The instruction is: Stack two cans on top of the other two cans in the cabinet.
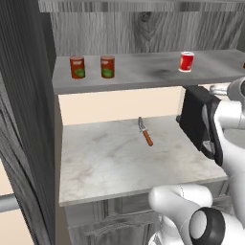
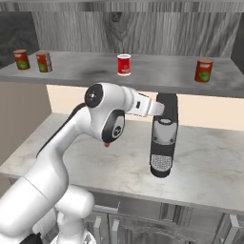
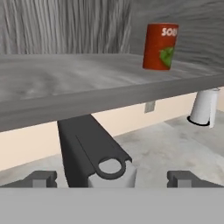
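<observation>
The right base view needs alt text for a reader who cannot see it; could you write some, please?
Four red cans stand apart, unstacked, on the grey cabinet shelf: two at far left, one with a white band mid-shelf, one at right. Below, the white robot arm reaches over a marble counter beside a dark coffee machine.

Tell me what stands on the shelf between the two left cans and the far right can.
In the right base view, one can with a white lower band stands between the left pair and the far right can; the shelf is otherwise bare.

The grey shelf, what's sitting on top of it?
Four red cans stand upright on the shelf: two close together, one in the middle, one far right. None is stacked. The shelf's far ends are cut off.
</observation>
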